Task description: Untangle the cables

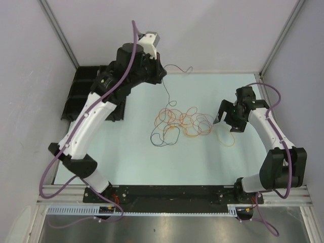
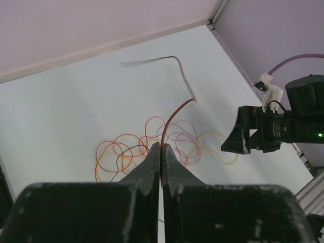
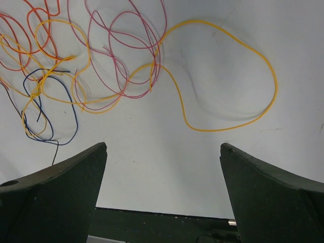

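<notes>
The left tool (image 1: 160, 72) is raised over the far side of the tabletop (image 1: 126, 144), its jaws pressed together on one thin dark strand (image 1: 166, 93). In the left wrist view the strand comes out from between the pads of the left tool (image 2: 160, 148). Its colour reads reddish-brown there and near black from above, so which cable it is I cannot say for certain.

From the grip the dark strand drops towards the near side and into the cables (image 1: 185, 121). A free tail curls off to the right of the tool at the far edge. The held length therefore runs roughly far to near, and it hangs slack, with a small loop in it.

The heap of cables lies flat on the middle of the tabletop, its long axis running left to right between the two arms.

The right tool (image 1: 228, 124) hangs with its jaws wide apart and holding nothing, just beside the heap's right end and nearer to it than the left tool. Below it a yellow loop (image 3: 273, 86) bulges out to the right, clear of the pink and orange coils (image 3: 126, 55).

A further pull on the strand would probably need to go away from the heap, along the strand's own line.
</notes>
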Tool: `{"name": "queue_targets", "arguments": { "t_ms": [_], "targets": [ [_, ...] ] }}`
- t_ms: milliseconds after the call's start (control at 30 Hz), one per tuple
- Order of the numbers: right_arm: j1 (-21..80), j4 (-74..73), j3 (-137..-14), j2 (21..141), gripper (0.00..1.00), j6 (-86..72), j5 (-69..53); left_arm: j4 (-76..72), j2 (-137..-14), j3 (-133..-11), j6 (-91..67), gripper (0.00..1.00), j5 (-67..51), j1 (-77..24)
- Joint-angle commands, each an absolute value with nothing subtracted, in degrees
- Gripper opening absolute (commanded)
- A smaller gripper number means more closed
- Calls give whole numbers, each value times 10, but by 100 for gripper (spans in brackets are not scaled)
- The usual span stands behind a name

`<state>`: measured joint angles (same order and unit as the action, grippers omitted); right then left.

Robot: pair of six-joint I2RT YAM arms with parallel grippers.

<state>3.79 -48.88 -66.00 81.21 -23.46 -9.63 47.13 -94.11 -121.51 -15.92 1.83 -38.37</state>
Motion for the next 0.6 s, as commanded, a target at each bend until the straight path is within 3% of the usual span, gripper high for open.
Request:
{"name": "queue_targets", "arguments": {
  "t_ms": [0, 100, 233, 400, 567],
  "targets": [
    [45, -482, -686, 807, 98, -236, -106, 443, -896, -1166, -178, 0, 66, -388],
    [48, -480, -688, 802, 98, -236, -114, 435, -872, -1161, -189, 0, 66, -384],
    [70, -456, -698, 792, 98, -214, -184, 397, -859, -1256, -182, 1, 58, -383],
    [116, -422, -745, 793, 98, -198, -282, 330, -845, -1233, -166, 0, 51, -381],
    [75, -355, -767, 800, 98, -358, -371, 322, -832, -1177, -199, 0, 18, -380]
  ]
}}
